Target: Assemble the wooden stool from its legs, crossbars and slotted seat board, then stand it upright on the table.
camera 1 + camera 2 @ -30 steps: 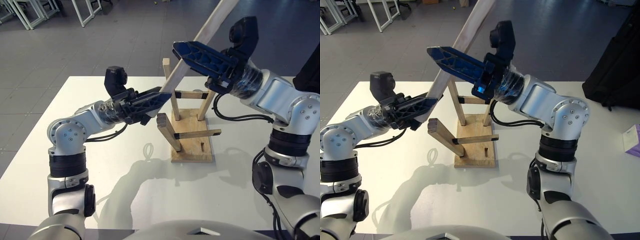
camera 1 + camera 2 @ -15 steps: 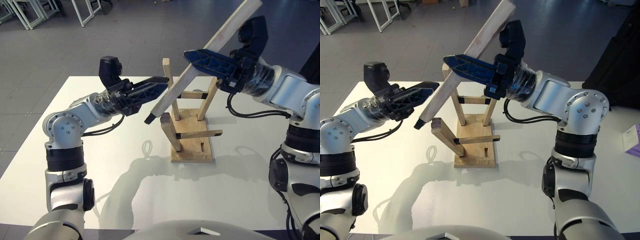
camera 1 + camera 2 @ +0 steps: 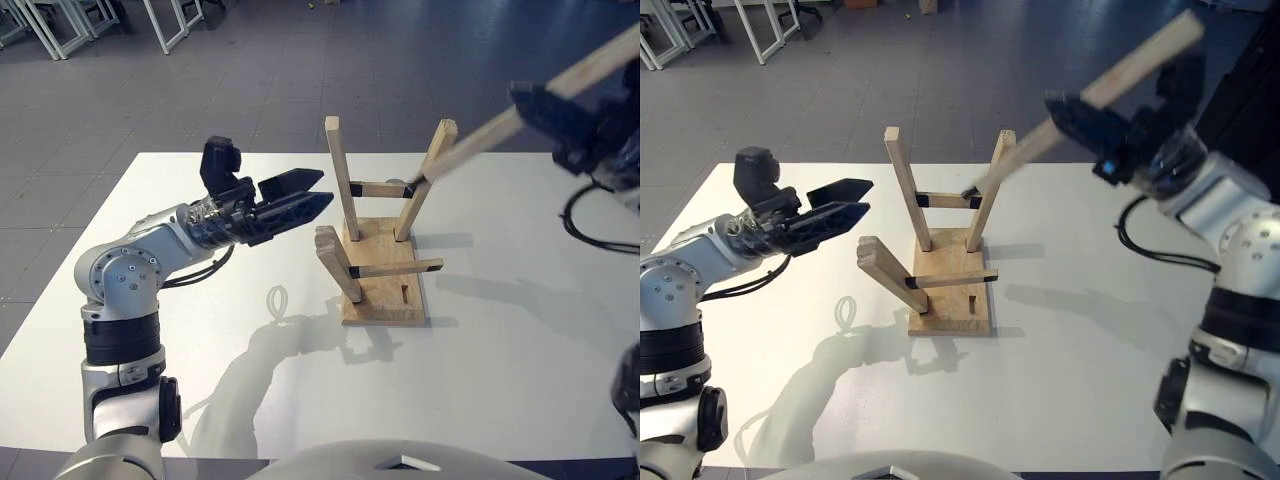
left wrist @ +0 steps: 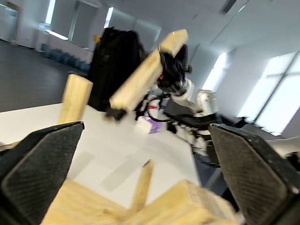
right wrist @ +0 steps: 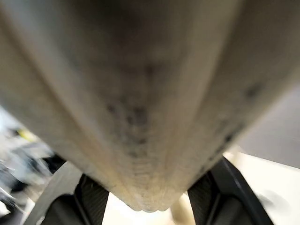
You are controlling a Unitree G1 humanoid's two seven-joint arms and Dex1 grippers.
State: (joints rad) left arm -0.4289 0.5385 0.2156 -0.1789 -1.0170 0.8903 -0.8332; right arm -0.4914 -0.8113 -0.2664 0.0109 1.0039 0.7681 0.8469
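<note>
Left eye view — the loose leg is now in the right arm alone.
Your left end effector has let go since a second ago and hangs spread open and empty, left of the half-built stool. Your right end effector stays clenched on the loose leg and has swung it rightward — its lower tip now sits near the right upright leg. The stool rests inverted on the table, with three legs pointing up.
</note>
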